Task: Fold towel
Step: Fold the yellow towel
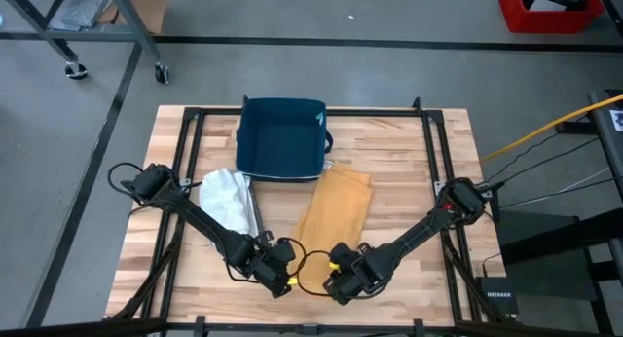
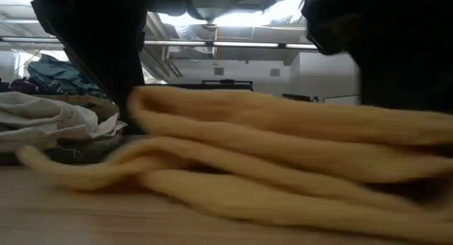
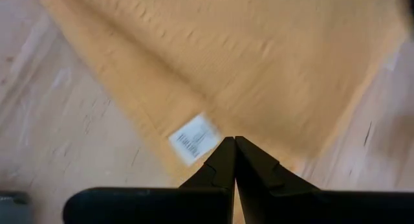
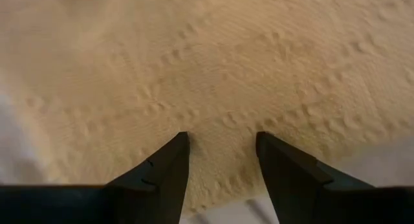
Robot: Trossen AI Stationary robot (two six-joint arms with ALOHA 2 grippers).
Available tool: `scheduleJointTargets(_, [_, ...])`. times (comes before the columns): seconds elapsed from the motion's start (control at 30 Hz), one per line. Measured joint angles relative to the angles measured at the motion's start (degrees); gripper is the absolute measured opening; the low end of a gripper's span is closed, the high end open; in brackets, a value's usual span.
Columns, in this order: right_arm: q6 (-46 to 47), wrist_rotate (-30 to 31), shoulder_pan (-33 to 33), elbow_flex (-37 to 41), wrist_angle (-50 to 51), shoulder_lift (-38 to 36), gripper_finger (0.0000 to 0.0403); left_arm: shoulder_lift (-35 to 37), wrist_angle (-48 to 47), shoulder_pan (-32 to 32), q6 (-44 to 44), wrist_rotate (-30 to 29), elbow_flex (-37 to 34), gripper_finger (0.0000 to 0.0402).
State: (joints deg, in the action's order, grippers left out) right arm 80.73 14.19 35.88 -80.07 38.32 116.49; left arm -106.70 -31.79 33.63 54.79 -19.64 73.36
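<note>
The mustard-yellow waffle-weave cotton towel [image 1: 333, 212] lies in a long strip down the middle of the pale wooden butcher-block table [image 1: 409, 171], its far end just beside the dark blue fabric bin [image 1: 282, 137] and its near end between the two grippers. At the left of the table a crumpled white cloth [image 1: 229, 199] sits just beside the strip. Next along, the left gripper [image 1: 280, 276] is at the near-left corner of the towel; its wrist view shows the two dark fingers [image 3: 223, 166] pressed tight together at the hem, next to the small white sewn label [image 3: 194, 138], and I cannot tell whether any fabric is actually pinched between them. Further right, the right gripper [image 1: 343, 283] hangs over the near-right part of the towel with its fingers [image 4: 165, 169] spread well apart above the weave, holding nothing. The low view shows the towel in soft, sagging layers, so it looks light, limp and not slippery; it should drape and bunch rather than keep a shape. The sensible places to take hold seem to be the two near corners, pinching through the hem where the cloth is thickest, so both layers lift together and the edge stays straight for the fold.
</note>
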Motion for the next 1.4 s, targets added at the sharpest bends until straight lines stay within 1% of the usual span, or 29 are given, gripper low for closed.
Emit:
scheduleJointTargets(0.07, [0.3,-1.8,0.5,0.0,4.6,0.0,0.0186,0.0,-0.1,0.2,0.0,0.0,0.0,0.0001])
scheduleJointTargets(0.13, [2.7,-3.0,1.1,0.0,10.3,0.0,0.0186,0.0,-0.1,0.4,0.0,0.0,0.0,0.0001])
scheduleJointTargets(0.3, [6.4,-3.1,2.1,-0.5,21.9,-0.8,0.0186,0.0,-0.1,0.5,-1.8,0.0,0.0,0.0001])
scheduleJointTargets(0.37, [6.9,-0.4,2.8,-1.9,22.8,-1.1,0.0186,0.0,-0.1,0.5,-3.3,0.0,0.0,0.0002])
scheduleJointTargets(0.47, [6.3,7.1,3.9,-4.9,23.4,-2.1,0.0186,0.0,0.3,0.5,-6.9,0.0,0.0,0.0002])
scheduleJointTargets(0.53, [4.0,10.8,4.8,-7.6,24.2,-2.4,0.0186,0.0,1.2,0.6,-10.0,0.0,0.0,0.0005])
scheduleJointTargets(0.6, [1.2,12.7,5.2,-10.0,25.5,-2.6,0.0186,0.0,2.6,0.6,-13.1,0.0,0.0,0.0018])
scheduleJointTargets(0.67, [-1.2,13.0,5.9,-12.2,25.4,-2.6,0.0186,0.0,4.8,0.6,-16.7,0.0,0.0,0.004])
scheduleJointTargets(0.7, [-2.5,12.6,5.9,-13.1,25.4,-2.6,0.0186,0.0,6.2,0.6,-19.1,0.0,0.0,0.0053])
scheduleJointTargets(0.77, [-6.3,9.6,5.9,-14.0,24.4,-2.6,0.0186,-0.2,8.8,0.6,-24.9,0.0,0.0,0.0082])
scheduleJointTargets(0.9, [-13.0,0.6,5.7,-14.4,23.3,-2.6,0.0186,-0.2,12.2,0.7,-36.5,0.0,0.0,0.0136])
scheduleJointTargets(1.0, [-18.2,-5.7,5.7,-14.5,23.6,-2.6,0.0186,-0.2,13.0,0.7,-44.9,0.0,0.0,0.0162])
scheduleJointTargets(1.1, [-22.5,-11.5,5.9,-14.5,25.9,-2.6,0.0186,-0.2,13.2,0.6,-51.8,0.0,0.0,0.0177])
scheduleJointTargets(1.17, [-22.6,-12.4,6.4,-14.5,28.3,-2.5,0.0186,-0.2,13.0,0.4,-56.3,-0.1,0.0,0.0181])
scheduleJointTargets(1.27, [-22.8,-11.1,7.5,-14.5,30.5,-2.1,0.0186,-0.6,13.1,0.2,-63.5,-0.1,0.0,0.0182])
scheduleJointTargets(1.4, [-27.8,-8.2,9.6,-14.5,31.8,-1.9,0.0186,-2.2,13.1,0.2,-74.3,-1.5,0.0,0.0182])
